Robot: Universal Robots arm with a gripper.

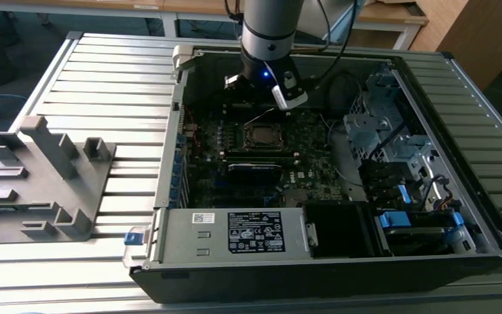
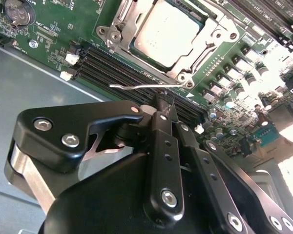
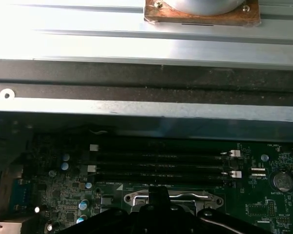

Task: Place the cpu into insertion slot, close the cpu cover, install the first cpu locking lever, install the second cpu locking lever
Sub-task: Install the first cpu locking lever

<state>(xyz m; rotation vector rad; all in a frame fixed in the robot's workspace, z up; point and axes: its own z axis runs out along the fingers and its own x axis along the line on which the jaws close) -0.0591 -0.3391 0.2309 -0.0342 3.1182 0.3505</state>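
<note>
Sitting in the small square dark insertion slot [image 1: 263, 135] with its silver rim, the thin pale silver-grey square cpu [image 2: 166, 31] is in place on the green motherboard, near the middle of the open black computer case [image 1: 321, 278]. The thin silver metal cpu cover [image 2: 216, 35], a frame with a cut-out middle, lies flat around it, so the chip shows through the opening. Judged from that, the first two steps look done.

The black pincer [image 2: 160, 102] hangs just beyond the slot's far side, over the memory slots. Its fingers are drawn together, and their tips meet right at a thin silver wire locking lever [image 2: 136, 86] that stands free beside the cover's edge. Whether the wire is nipped between them or only pushed, I cannot tell. Closed tips make a narrow, stiff point, which suits so thin a wire among crowded parts.

By count there is one cpu, one slot, one cover and one free lever; a second lever I cannot pick out with certainty. There are more than four long black memory slots [image 3: 161, 163], on both sides of the cpu, and one round silver coin battery [image 3: 282, 181].

The case lies on its side on the ribbed metal worktop [image 1: 102, 72], so the board faces up to the arm. One grey moulded fixture [image 1: 42, 176] stands well apart on the exterior view's left.
</note>
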